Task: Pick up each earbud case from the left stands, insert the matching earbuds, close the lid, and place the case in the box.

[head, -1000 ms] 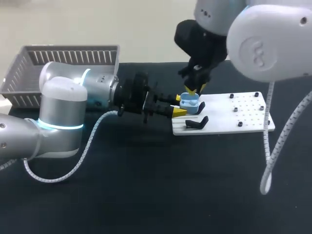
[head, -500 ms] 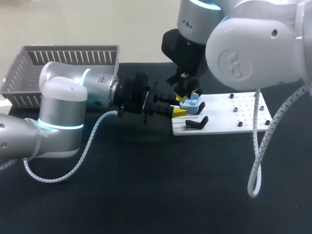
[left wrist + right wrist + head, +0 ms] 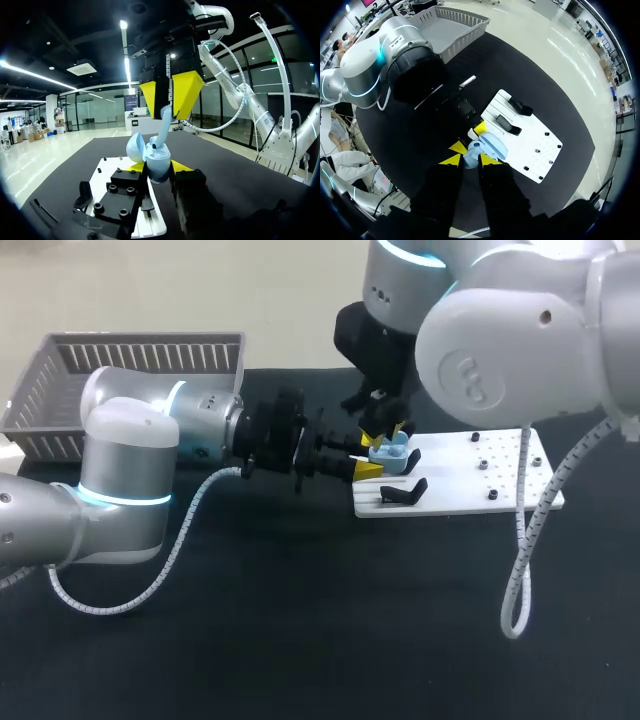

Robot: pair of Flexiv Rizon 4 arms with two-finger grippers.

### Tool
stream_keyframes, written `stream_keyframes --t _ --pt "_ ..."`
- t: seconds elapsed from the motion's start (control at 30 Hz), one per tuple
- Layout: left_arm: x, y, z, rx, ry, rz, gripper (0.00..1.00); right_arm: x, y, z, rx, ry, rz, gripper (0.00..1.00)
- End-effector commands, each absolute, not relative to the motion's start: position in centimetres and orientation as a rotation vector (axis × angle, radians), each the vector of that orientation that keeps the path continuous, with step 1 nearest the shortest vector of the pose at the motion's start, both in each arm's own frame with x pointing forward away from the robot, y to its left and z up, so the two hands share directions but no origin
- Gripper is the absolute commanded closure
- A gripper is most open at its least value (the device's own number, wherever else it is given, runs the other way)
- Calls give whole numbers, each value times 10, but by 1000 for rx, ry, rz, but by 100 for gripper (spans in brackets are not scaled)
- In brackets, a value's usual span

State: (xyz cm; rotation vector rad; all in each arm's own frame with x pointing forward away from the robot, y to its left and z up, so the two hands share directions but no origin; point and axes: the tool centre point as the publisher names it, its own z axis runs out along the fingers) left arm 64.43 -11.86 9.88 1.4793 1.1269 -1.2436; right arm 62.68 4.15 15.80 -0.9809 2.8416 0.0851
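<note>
Far left, basket (image 3: 140, 355): we see no case in it. Left pincer (image 3: 363, 457): pinching the open case (image 3: 388, 451) at the white plate's (image 3: 470, 475) left edge. Right pincer (image 3: 385, 430): pinching an earbud (image 3: 164, 120) into it. Remaining, we judge: seating, lid, boxing. Writing: none legible.

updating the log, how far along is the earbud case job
Done: the blue case is off the stands, lid open, clamped in the left pincer. In hand: the right pincer holds an earbud in the case's mouth. Left: seating it, closing the lid, placing the case in the grey basket.
</note>
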Motion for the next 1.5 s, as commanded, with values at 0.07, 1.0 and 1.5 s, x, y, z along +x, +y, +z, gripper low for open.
stream_keyframes --t 0.07,1.0,1.5 --pt "643 -118 98 1476 1126 -1239 100 626 40 152 -968 2842 65 100" --pt "643 -118 98 1476 1126 -1239 100 629 39 143 -907 2822 -10 100" --pt "643 -118 98 1476 1126 -1239 100 634 37 143 -884 2814 -4 100"
